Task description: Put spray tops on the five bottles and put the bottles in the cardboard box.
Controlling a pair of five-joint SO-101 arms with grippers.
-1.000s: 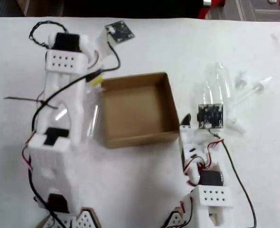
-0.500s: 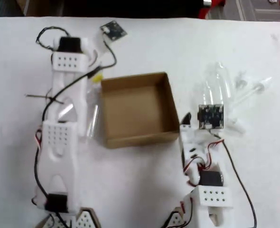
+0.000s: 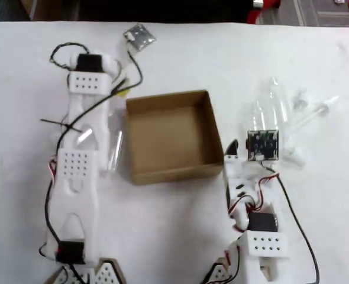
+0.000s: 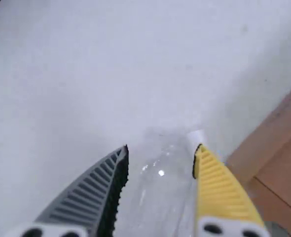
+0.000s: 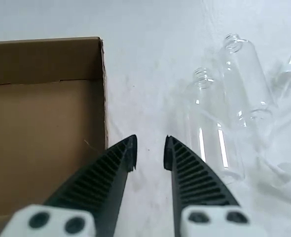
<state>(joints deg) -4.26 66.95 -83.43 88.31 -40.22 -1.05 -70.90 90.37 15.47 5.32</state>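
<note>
Bottle (image 4: 160,197), clear plastic, is laid on the surface (image 3: 162,225) just beside the cardboard box (image 3: 174,173), between the spread-apart left jaws. Right jaws, also parted, are held empty. Slick bottle could be squirted out if clamped off-centre.

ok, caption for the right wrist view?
Right gripper open above the table, between the box and two capless bottles.

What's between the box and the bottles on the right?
Bare table from box to bottles, per right wrist view; right gripper points along it, fingers open.
</note>
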